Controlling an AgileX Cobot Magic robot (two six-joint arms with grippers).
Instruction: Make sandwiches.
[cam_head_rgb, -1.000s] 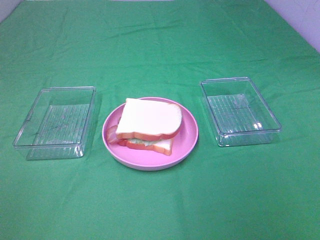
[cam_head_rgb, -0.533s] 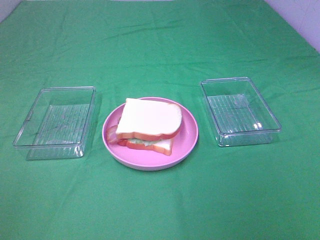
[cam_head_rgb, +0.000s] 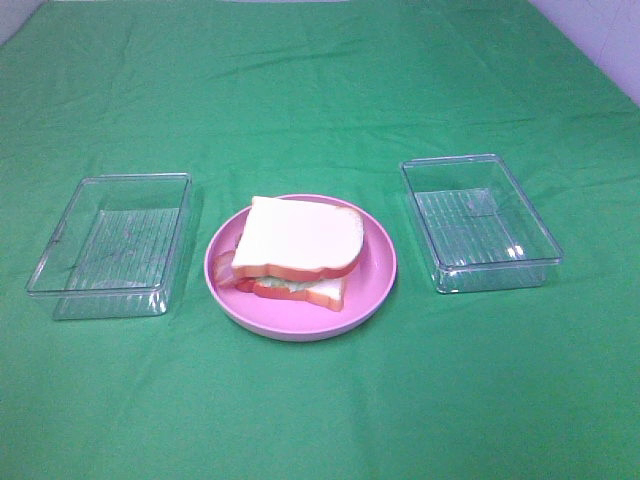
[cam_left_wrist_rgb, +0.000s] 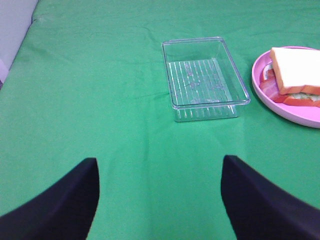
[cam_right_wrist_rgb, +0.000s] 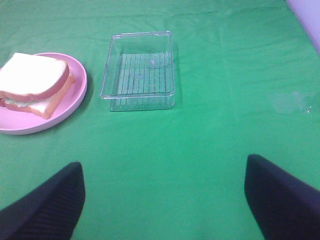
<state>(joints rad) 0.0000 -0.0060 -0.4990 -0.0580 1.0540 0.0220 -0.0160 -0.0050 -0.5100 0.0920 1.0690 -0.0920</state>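
A stacked sandwich (cam_head_rgb: 298, 250) lies on the round pink plate (cam_head_rgb: 375, 285) in the middle of the green cloth: white bread with orange-brown crust on top, green lettuce and reddish bacon showing between the slices. The left wrist view catches the sandwich (cam_left_wrist_rgb: 296, 75) at the picture's edge, and the right wrist view shows the sandwich (cam_right_wrist_rgb: 34, 82) too. Neither arm appears in the high view. My left gripper (cam_left_wrist_rgb: 160, 187) stands open over bare cloth, well short of the left tray. My right gripper (cam_right_wrist_rgb: 164, 192) is open as well, holding nothing.
An empty clear plastic tray (cam_head_rgb: 112, 245) sits left of the plate and another clear tray (cam_head_rgb: 480, 222) sits right of it. Green cloth covers the whole table. A pale wall edge (cam_head_rgb: 600, 40) shows at the far right corner.
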